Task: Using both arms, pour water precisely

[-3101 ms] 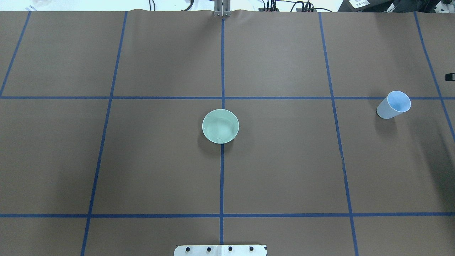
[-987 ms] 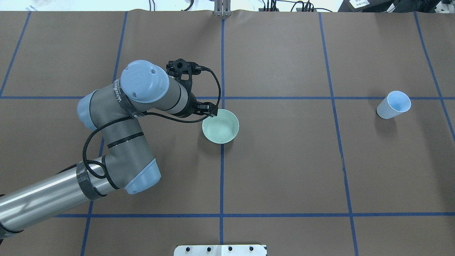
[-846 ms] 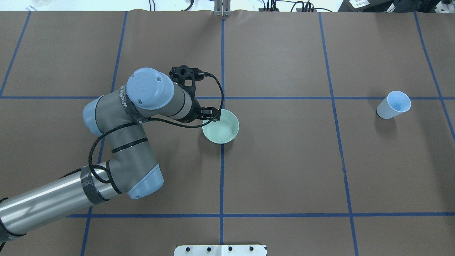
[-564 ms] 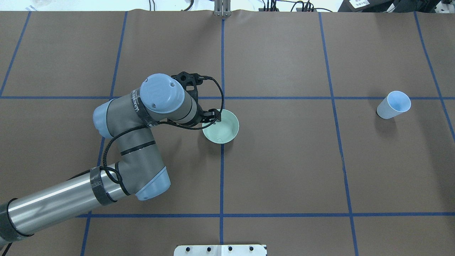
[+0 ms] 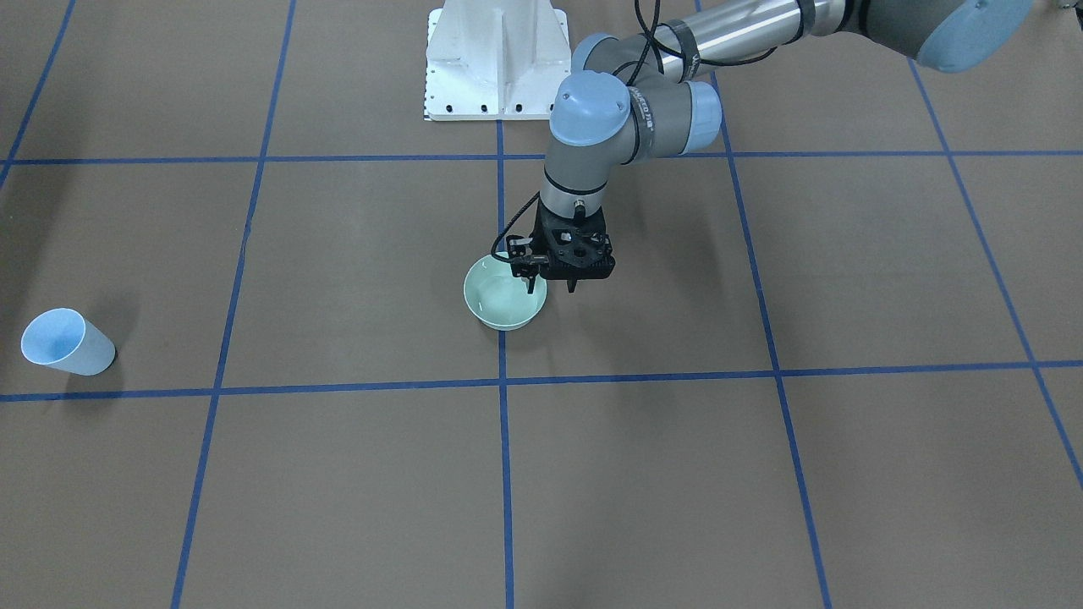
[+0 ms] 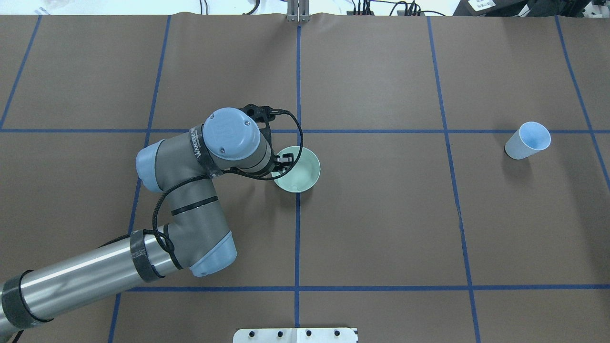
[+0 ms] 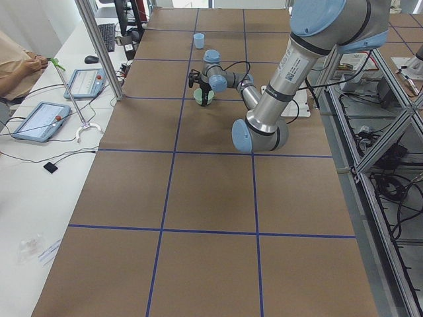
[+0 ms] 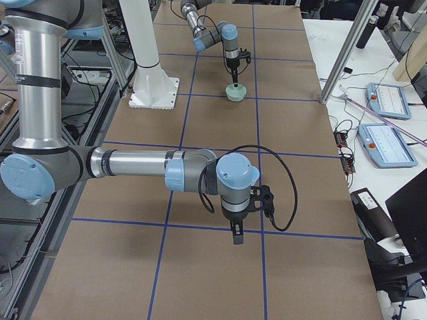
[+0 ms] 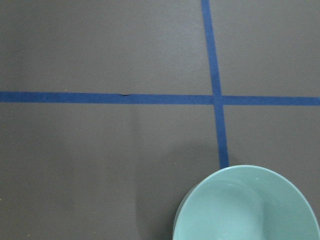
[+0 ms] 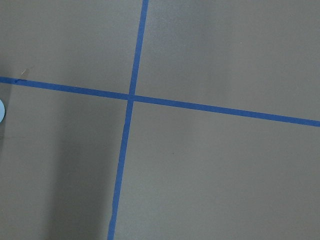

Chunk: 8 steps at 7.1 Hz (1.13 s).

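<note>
A pale green bowl (image 5: 504, 304) stands at the table's middle, also seen from overhead (image 6: 301, 172) and in the left wrist view (image 9: 250, 210). My left gripper (image 5: 552, 289) is open and low at the bowl's rim on the robot's left, with one finger (image 5: 530, 286) inside the bowl and the other outside. A light blue paper cup (image 6: 526, 141) stands upright far to the robot's right, also in the front view (image 5: 63, 342). My right gripper (image 8: 238, 235) shows only in the exterior right view, pointing down above the mat. I cannot tell whether it is open.
Brown mat with a blue tape grid (image 6: 298, 238) covers the table. The white pedestal (image 5: 495, 59) stands at the robot's edge. Tablets and cables (image 7: 39, 119) lie on a side table. The cup's edge shows at the right wrist view's left border (image 10: 1, 110).
My left arm came into the overhead view, swung right toward the bowl, and its gripper has come to the bowl's left rim. Bowl and cup have not moved.
</note>
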Available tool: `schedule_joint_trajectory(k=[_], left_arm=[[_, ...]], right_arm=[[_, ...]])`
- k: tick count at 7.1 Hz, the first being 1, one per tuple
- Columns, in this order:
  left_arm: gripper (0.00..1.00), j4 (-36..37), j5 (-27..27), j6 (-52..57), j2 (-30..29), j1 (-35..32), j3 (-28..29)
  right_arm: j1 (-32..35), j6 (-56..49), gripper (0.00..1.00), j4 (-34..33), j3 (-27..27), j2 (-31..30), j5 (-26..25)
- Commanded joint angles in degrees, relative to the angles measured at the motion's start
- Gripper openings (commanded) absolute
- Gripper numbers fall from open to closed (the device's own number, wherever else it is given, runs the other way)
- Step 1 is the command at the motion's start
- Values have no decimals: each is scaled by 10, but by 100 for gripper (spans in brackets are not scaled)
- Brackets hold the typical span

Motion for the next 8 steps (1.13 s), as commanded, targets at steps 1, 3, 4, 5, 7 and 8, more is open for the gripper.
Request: schedule_joint_trajectory(k=[1,3,4,5,7,8], left_arm=[[45,-1,5,-1,-2,13,1],[0,0,4,0,-2,13,0],[0,0,4,1,-2,12,-3],[0,0,3,3,-2,10,-8],[0,1,-1,8,0,-3,-22],[0,1,-19,8,4,-17,-27]], right_arm=[[0,1,100,0,-1,1,0],[0,0,100,1,-1,1,0],[0,1,100,1,-1,1,0],[0,0,100,1,-1,1,0],[0,0,100,1,-5,0,0],[0,0,100,1,-5,0,0]])
